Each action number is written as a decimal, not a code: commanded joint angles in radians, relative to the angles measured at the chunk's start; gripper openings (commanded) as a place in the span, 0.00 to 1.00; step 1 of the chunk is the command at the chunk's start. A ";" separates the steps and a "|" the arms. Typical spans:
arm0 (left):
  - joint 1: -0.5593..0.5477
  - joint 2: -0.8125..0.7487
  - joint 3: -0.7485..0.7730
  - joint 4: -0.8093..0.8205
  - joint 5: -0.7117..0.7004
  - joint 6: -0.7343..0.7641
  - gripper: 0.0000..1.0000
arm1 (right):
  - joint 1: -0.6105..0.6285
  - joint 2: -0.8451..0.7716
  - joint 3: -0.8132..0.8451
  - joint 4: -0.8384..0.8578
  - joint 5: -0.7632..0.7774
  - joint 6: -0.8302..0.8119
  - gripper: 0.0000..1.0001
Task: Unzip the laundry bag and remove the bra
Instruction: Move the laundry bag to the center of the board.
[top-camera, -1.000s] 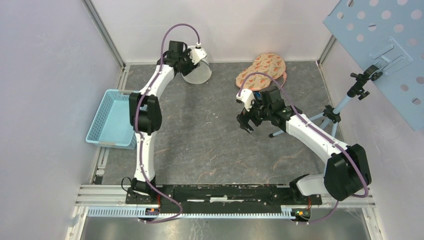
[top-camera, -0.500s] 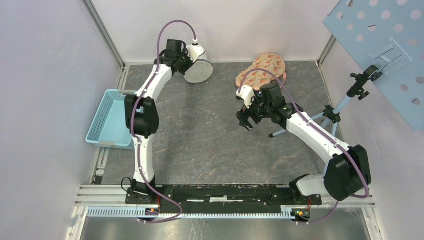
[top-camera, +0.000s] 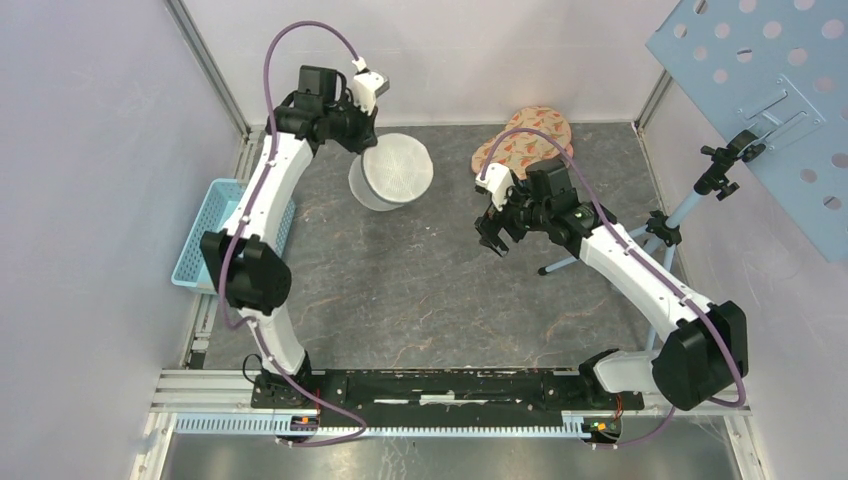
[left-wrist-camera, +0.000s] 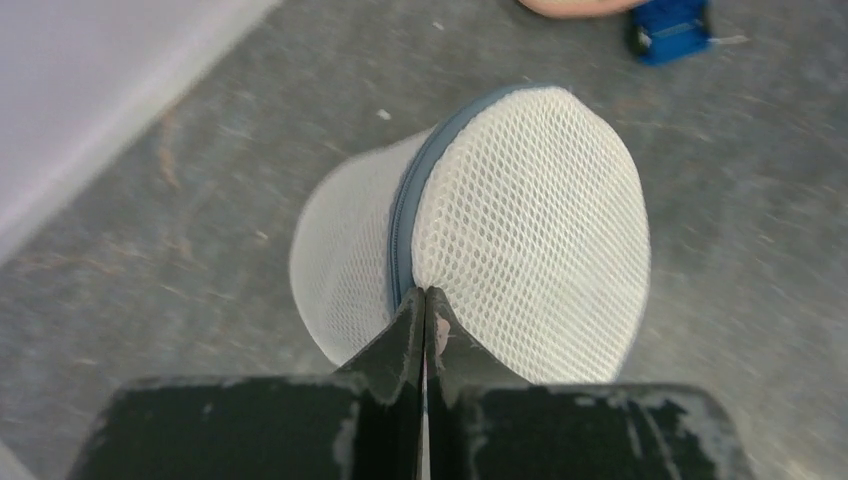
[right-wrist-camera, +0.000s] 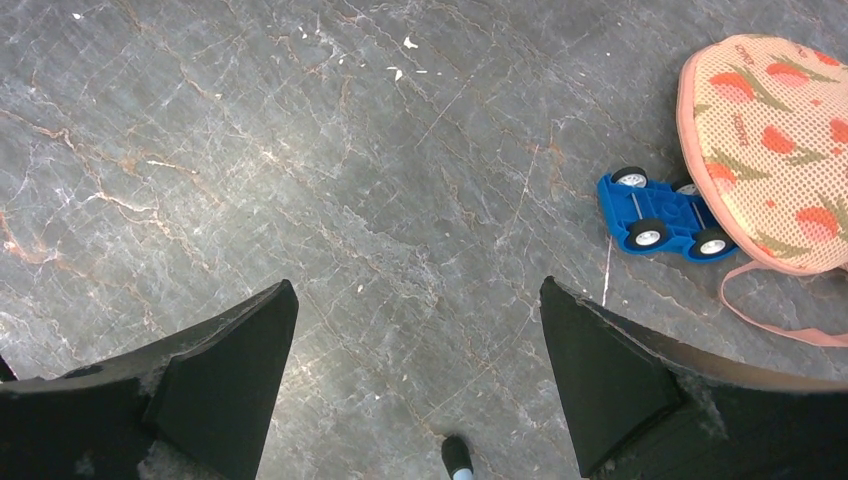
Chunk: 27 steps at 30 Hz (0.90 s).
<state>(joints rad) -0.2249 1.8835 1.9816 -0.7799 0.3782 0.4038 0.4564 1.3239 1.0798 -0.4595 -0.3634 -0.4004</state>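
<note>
Top view: my left claw (top-camera: 366, 138) is at the back of the desk (top-camera: 420, 290) and holds the laundry bag (top-camera: 392, 172) by its upper edge. The bag is round, white mesh, and hangs under the claw. I cannot tell if its bottom touches the desk. A peach thing with a red print lies by the back wall, outside the bag and well apart from it. My right claw (top-camera: 492, 243) is above the desk approx. in the middle, near the peach thing but not touching it. A blue basket (top-camera: 215, 235) stands at the left edge and a tripod stand (top-camera: 690, 205) at the right.

Left wrist: the two fingers (left-wrist-camera: 405, 335) are pressed together with no gap, and they pinch the mesh just at the zip (left-wrist-camera: 403, 235), a grey-blue band that runs along the rim. The picture is a bit blurred, so I cannot see the zip puller or if the zip is open.

Right wrist: the claw (right-wrist-camera: 416, 290) is spread wide w/ nothing between the fingers, only bare desk below. A blue toy car (right-wrist-camera: 665, 215) lies upside down, wheels up, just beside the peach thing at the right.
</note>
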 joint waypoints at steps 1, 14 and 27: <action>-0.010 -0.152 -0.151 -0.067 0.157 -0.162 0.02 | 0.004 -0.047 0.039 -0.011 -0.017 0.003 0.98; -0.058 -0.276 -0.486 -0.048 0.232 -0.147 0.02 | 0.004 -0.052 0.018 -0.007 -0.030 -0.003 0.98; 0.162 -0.080 -0.355 -0.130 0.244 0.007 0.02 | 0.005 -0.032 0.012 0.002 -0.056 -0.002 0.98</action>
<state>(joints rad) -0.1280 1.8000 1.5833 -0.8593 0.5873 0.3031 0.4564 1.2915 1.0798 -0.4805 -0.3904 -0.4011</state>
